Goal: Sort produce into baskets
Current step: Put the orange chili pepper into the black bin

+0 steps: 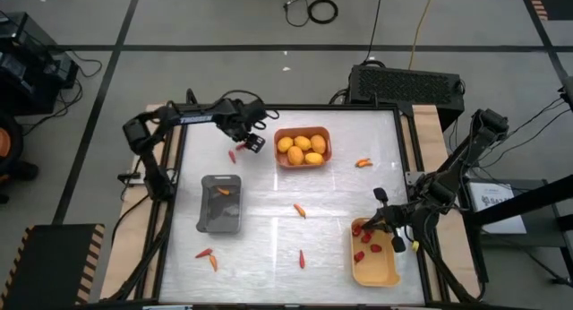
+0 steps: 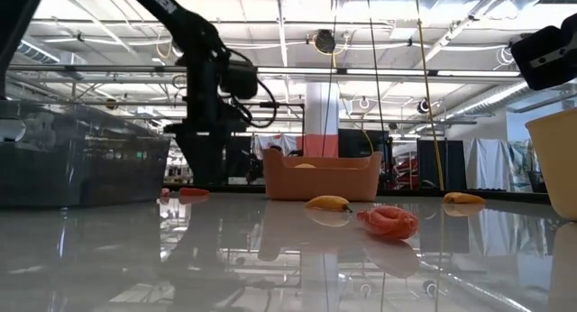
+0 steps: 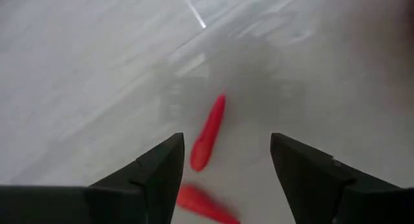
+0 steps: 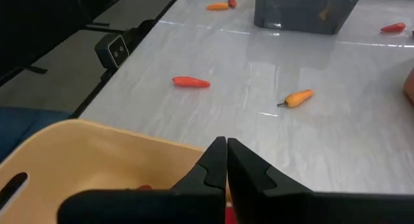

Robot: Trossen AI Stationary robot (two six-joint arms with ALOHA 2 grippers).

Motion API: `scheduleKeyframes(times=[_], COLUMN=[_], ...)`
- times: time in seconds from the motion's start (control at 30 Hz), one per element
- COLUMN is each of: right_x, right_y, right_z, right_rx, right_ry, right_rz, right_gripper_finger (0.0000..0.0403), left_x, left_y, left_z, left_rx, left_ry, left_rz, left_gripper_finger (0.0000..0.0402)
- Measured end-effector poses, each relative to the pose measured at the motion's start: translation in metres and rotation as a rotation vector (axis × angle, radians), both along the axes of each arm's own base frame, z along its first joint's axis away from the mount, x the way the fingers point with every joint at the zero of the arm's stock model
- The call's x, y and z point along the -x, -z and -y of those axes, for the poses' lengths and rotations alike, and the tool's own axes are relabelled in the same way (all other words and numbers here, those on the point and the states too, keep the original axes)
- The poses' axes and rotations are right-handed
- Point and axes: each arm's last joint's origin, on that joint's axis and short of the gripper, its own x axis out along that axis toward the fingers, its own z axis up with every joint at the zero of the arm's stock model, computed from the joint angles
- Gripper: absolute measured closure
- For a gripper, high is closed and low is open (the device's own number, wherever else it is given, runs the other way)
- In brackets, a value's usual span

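My left gripper point(image 1: 249, 140) is open at the table's far left. It hovers over two slim red chili pieces point(image 1: 233, 154); one point(image 3: 208, 133) shows between its fingertips, the other point(image 3: 200, 204) nearer the wrist. My right gripper point(image 1: 387, 222) is shut and empty over the far end of the yellow basket point(image 1: 374, 265), which holds several red berries point(image 1: 363, 243). The orange basket point(image 1: 303, 147) holds several yellow-orange fruits. The dark grey basket point(image 1: 221, 203) holds one orange chili piece. Other chili pieces lie loose on the table point(image 1: 299, 210), point(image 1: 303, 258), point(image 1: 208, 254), point(image 1: 363, 163).
The three baskets stand apart, with bare table in the middle around the loose chili pieces. In the low view the orange basket point(image 2: 320, 175) stands at the far side, with a curled red-orange piece point(image 2: 389, 221) and a yellow-orange one point(image 2: 329, 203) in front of it.
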Motion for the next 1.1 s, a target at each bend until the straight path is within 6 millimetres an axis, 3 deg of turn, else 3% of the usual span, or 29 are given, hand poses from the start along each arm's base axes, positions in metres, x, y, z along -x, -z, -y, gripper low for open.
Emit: scheduleKeyframes(times=[0.33,0.5,0.63,0.93,1.1], right_x=[-0.001,-0.003,-0.004,-0.004,-0.004], right_y=[0.001,0.002,0.002,0.002,0.002], right_z=[0.002,0.005,0.006,0.007,0.006], right_rx=[0.044,0.053,0.057,0.052,0.035], right_ry=[-0.002,0.018,0.027,0.029,0.034], right_rz=[-0.002,-0.01,-0.012,-0.013,-0.017], right_gripper_finger=[0.0399,0.0399,0.0399,0.0399,0.0399], left_x=[0.0,-0.002,-0.002,-0.001,0.0], left_y=[0.037,0.041,0.041,0.039,0.022], left_z=[-0.018,-0.018,-0.018,-0.017,-0.012], left_rx=[0.094,0.103,0.104,0.101,0.062], left_ry=[0.046,0.081,0.089,0.083,0.065], left_rz=[-0.056,-0.061,-0.058,-0.057,-0.025], left_gripper_finger=[0.0164,0.0172,0.0217,0.037,0.0391])
